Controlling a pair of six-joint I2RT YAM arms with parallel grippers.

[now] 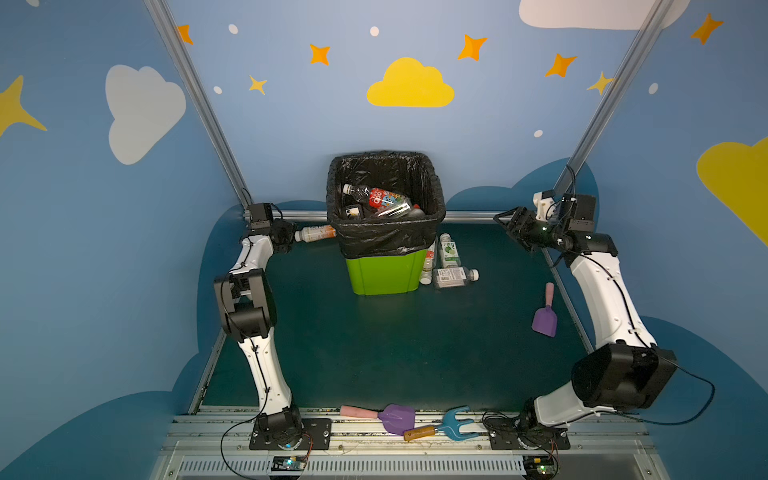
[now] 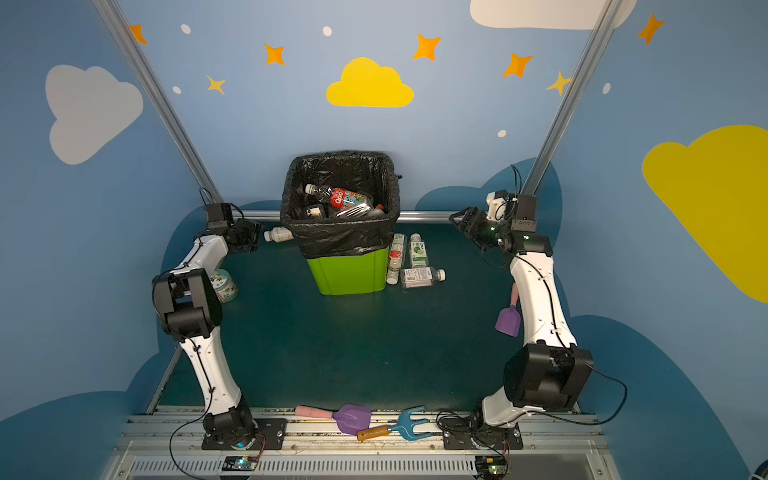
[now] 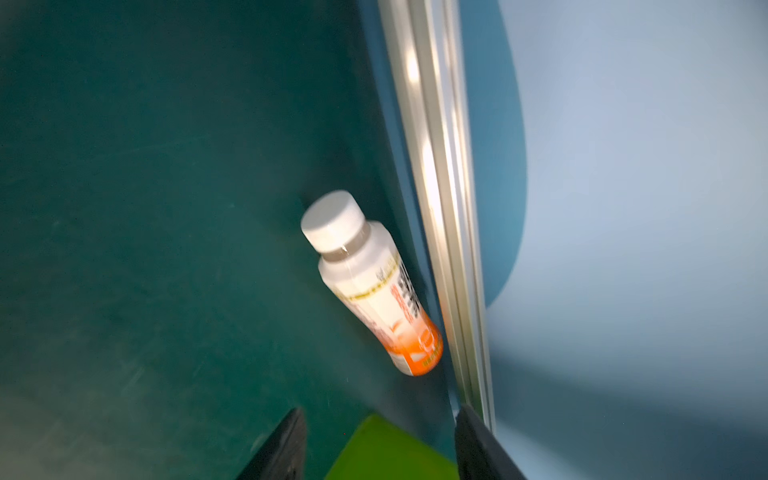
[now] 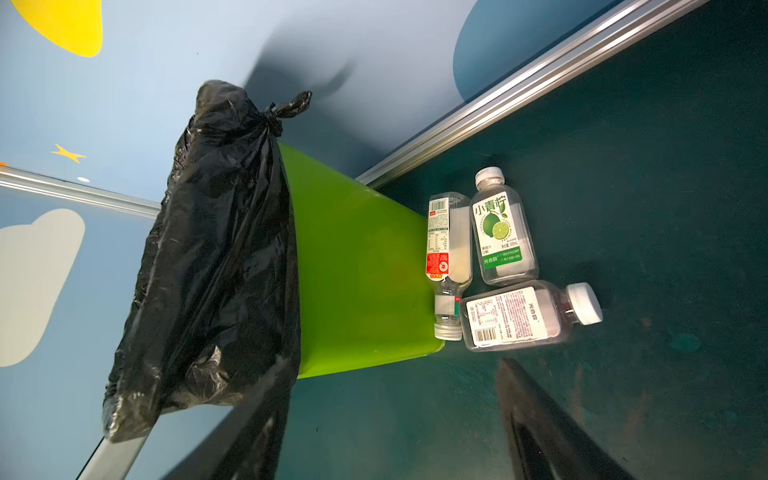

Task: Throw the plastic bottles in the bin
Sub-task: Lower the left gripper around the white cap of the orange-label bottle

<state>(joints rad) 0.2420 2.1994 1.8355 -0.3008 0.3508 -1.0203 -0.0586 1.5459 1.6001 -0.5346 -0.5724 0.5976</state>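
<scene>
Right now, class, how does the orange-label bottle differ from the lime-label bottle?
The orange-label bottle is opaque white and lies alone left of the bin; the lime-label bottle is clear and lies right of it, beside two other bottles. Both lie flat, white-capped, outside the bin.

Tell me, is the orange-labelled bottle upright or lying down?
Lying down: the orange-labelled bottle rests on its side on the floor beside the bin.

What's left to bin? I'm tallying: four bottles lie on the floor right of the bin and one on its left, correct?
Three bottles, not four, lie right of the bin, as the right wrist view shows. One bottle lies on its left.
</scene>
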